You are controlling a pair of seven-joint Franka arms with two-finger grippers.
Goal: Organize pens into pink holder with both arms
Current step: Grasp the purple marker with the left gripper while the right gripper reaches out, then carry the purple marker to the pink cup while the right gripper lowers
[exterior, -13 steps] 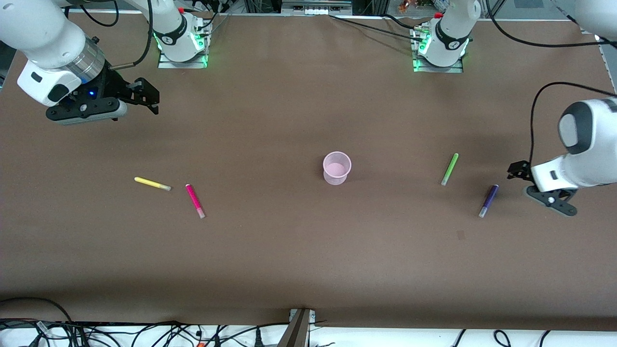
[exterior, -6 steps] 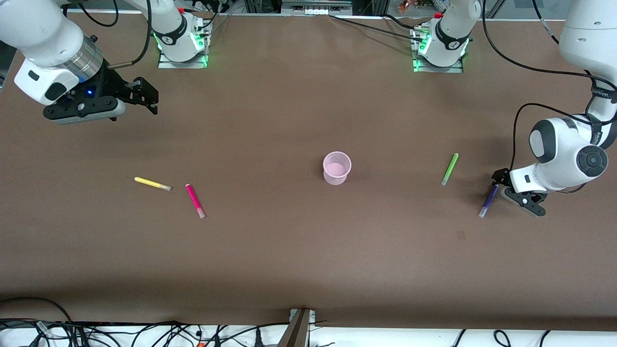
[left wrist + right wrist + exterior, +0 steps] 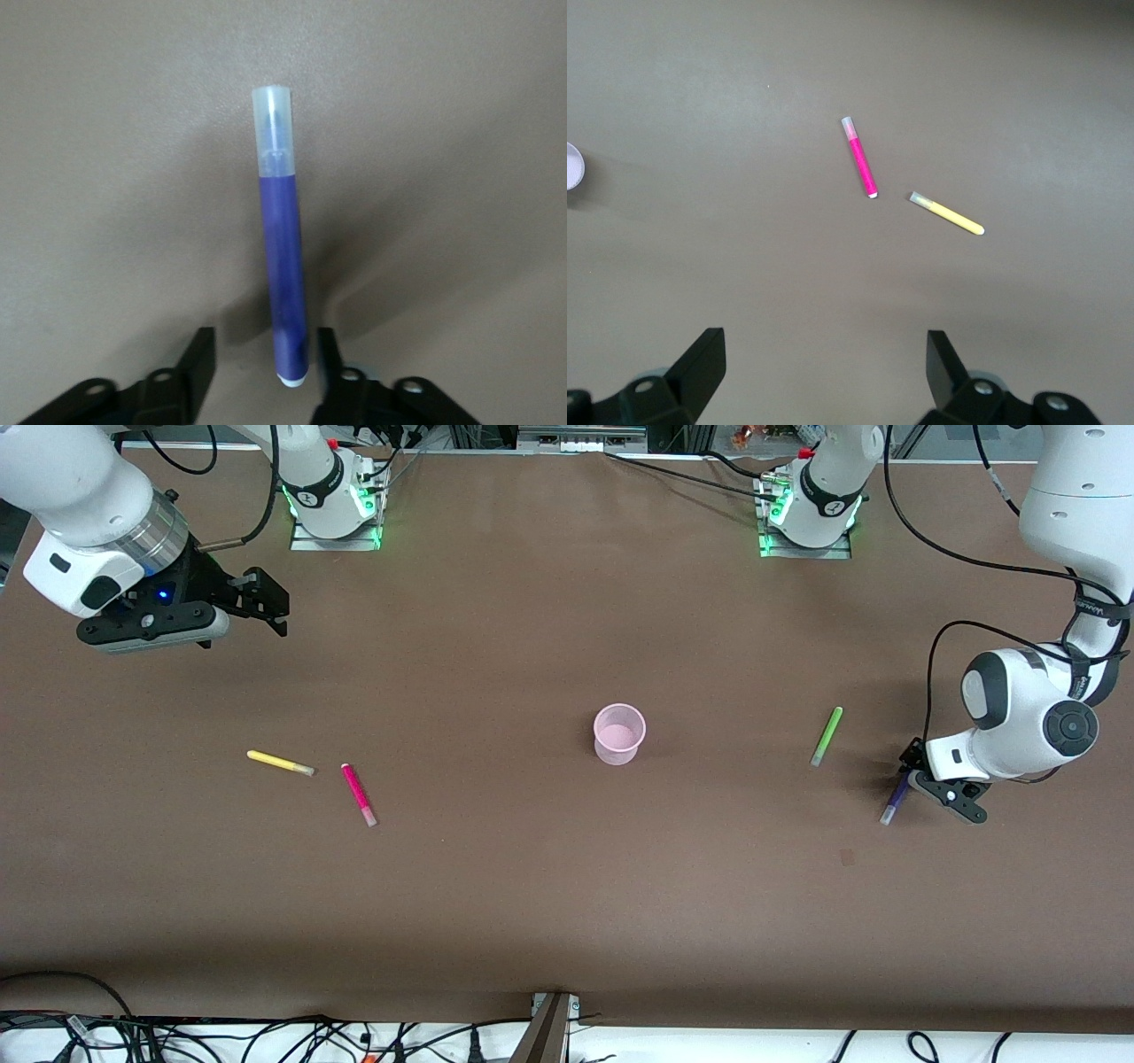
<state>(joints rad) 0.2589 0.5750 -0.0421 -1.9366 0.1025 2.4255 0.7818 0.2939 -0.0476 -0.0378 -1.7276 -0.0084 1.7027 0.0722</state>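
The left tool (image 3: 912, 777) has come down around the purple pen (image 3: 283, 292) on the table (image 3: 532, 886), fingers closing but not yet squeezing (first pickup starting). The right tool (image 3: 824, 372) waits, wide open and empty. The pink holder (image 3: 619, 733) stands mid-table.

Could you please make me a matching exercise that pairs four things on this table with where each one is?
Things:
1. purple pen
2. pink holder
3. green pen
4. right gripper

Places:
A. near the table's middle
B. lying apart from both grippers, toward the left arm's end
C. between the left gripper's fingers
D. up over bare table, fingers open

Pairs: 1-C, 2-A, 3-B, 4-D
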